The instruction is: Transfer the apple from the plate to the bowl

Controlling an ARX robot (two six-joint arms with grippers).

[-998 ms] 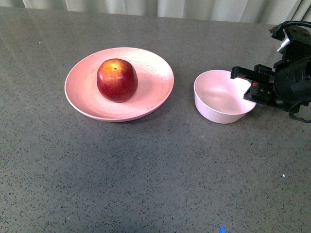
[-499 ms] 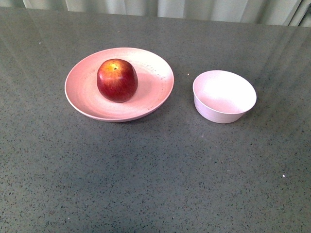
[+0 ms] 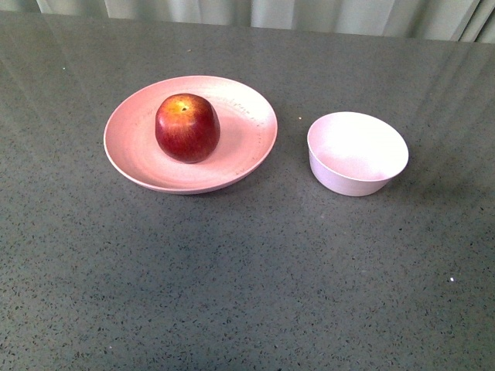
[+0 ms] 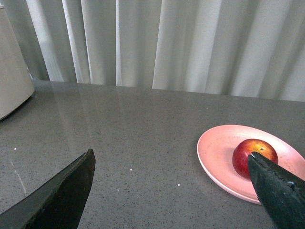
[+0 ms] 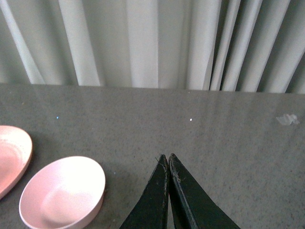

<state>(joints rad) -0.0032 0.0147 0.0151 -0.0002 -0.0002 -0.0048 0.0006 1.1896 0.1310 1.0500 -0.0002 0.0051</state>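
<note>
**Step in hand: approach to the apple, grasp not yet begun**

The apple [image 3: 187, 127] was seated upright on the plate [image 3: 251, 127], a little towards the robot's left of the plate's centre, with its stem dimple facing up. No contact with either gripper was present. The bowl [image 3: 357, 153] stood empty on the table [image 3: 247, 270], just beside the plate on the robot's right and not touching it. The transfer was therefore judged not to have started.

In the front view, neither arm was to be seen. In the left wrist view, the left gripper [image 4: 170, 156] was shown spread wide, with nothing held between its fingers [image 4: 279, 191]. The apple lay ahead of it and well apart, off the gripper's centre line, and was partly covered by the tip of one finger. In the right wrist view, the right gripper [image 5: 167, 156] was shown with its fingertips pressed together and nothing held. The bowl lay near it and to one side, and the apple was out of that view.

The left gripper was judged the better placed for the pick. The next move would require the gripper to be swung until the apple sat midway between the fingers. It would then be brought down around the widest part of the apple before closing. A firm, centred hold was judged necessary, as the glossy, rounded skin could slip out of a shallow grip.
</note>
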